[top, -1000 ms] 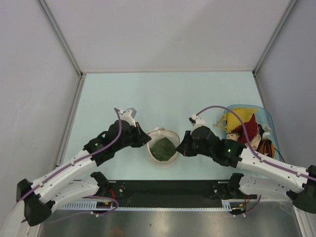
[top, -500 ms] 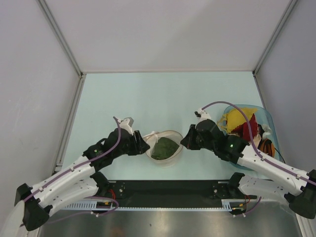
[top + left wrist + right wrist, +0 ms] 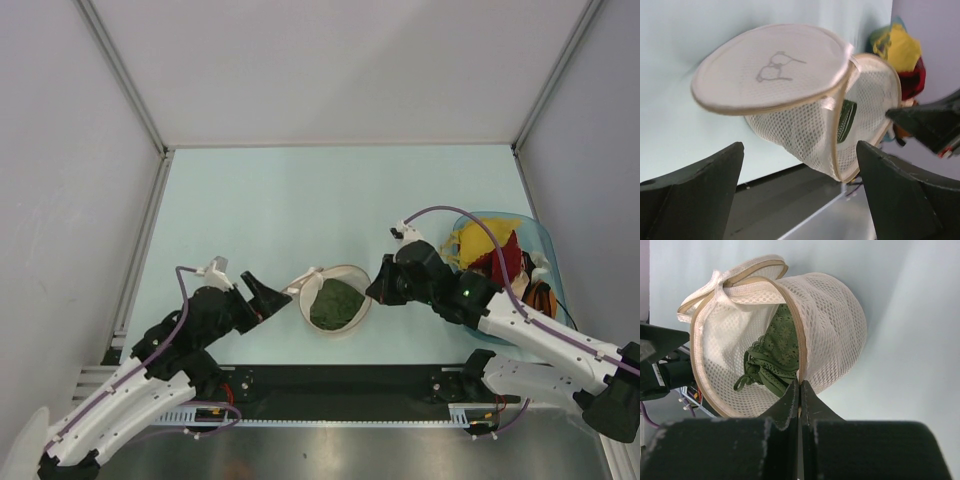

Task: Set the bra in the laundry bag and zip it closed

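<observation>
The laundry bag (image 3: 345, 277), a cream-white mesh case, lies on the table near the front edge with its mouth open and its round lid (image 3: 770, 65) flopped to one side. The dark olive bra (image 3: 337, 303) sits inside it; its lace and thin straps (image 3: 771, 365) show through the mouth. My right gripper (image 3: 376, 289) is shut on the bag's tan rim (image 3: 801, 347) at its right side. My left gripper (image 3: 263, 294) stands open just left of the bag, touching nothing; its fingers (image 3: 695, 200) are both left of the mesh body (image 3: 805, 140), without contact.
A translucent blue tub (image 3: 538, 238) at the right holds yellow (image 3: 478, 238) and red (image 3: 506, 258) garments, close behind my right arm. The black base rail (image 3: 340, 385) runs along the table's near edge just below the bag.
My left gripper has opened, let go of the bag's left rim and drawn back left toward the near edge. The bag shifted slightly right; the right gripper kept its hold.
</observation>
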Robot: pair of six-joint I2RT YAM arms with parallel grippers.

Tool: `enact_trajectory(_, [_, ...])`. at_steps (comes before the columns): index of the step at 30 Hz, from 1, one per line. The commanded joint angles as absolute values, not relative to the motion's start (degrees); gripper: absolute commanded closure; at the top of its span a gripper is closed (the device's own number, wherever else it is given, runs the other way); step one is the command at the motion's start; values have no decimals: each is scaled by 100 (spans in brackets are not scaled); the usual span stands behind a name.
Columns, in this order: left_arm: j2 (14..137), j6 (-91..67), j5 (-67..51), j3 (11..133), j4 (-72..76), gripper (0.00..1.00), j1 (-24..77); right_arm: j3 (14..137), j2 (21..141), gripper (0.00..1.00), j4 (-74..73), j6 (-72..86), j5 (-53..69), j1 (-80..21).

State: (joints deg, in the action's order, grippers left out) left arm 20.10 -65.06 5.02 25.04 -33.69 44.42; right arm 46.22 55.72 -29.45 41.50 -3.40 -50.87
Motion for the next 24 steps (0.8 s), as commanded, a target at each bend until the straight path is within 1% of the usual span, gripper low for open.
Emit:
enact_trajectory(1, [1811,-8242,809,2804,-4087,0,4228,4640,5511,100,-2892,4087,-246,-5089])
enact_trajectory(5, [1662,-9725,905,2699,-4184,0,4122,4614,5493,100,-2822,4140,-246,-5115])
enact_trajectory(7, [1574,-10114,1002,2515,-4009,0,4043,4632,5528,100,-2821,4157,-246,-5150])
enact_trajectory(9, [1555,-10291,915,2330,-3500,0,3991,4658,5555,100,-2839,4157,-263,-5177])
enact_trajectory(10, [1608,-10483,810,2138,-3307,0,3973,4667,5555,100,-2839,4157,-272,-5212])
enact_trajectory(11, [1722,-10633,434,2049,-3000,0,3947,4676,5572,100,-2848,4149,-281,-5221])
enact_trajectory(13, [2116,-10879,54,1750,-2604,0,3754,4693,5590,100,-2821,4148,-299,-5247])
enact_trajectory(15, [2546,-10977,-594,1539,-2067,0,3543,4693,5634,100,-2769,4157,-290,-5273])
enact_trajectory(19, [2786,-11092,-563,1354,-1655,0,3217,4729,5722,100,-2725,4184,-316,-5352])
enact_trajectory(20, [2760,-11074,-545,1293,-1487,17,3121,4720,5730,100,-2699,4192,-334,-5387])
enact_trajectory(22, [2699,-10769,-221,1283,-1336,37,3103,4737,5748,100,-2681,4219,-351,-5414])
enact_trajectory(23, [2716,-10654,-115,1335,-1397,54,3085,4746,5765,100,-2663,4236,-360,-5431])
enact_trajectory(24, [2759,-10513,-62,1432,-1432,61,3059,4755,5792,100,-2646,4228,-360,-5440])
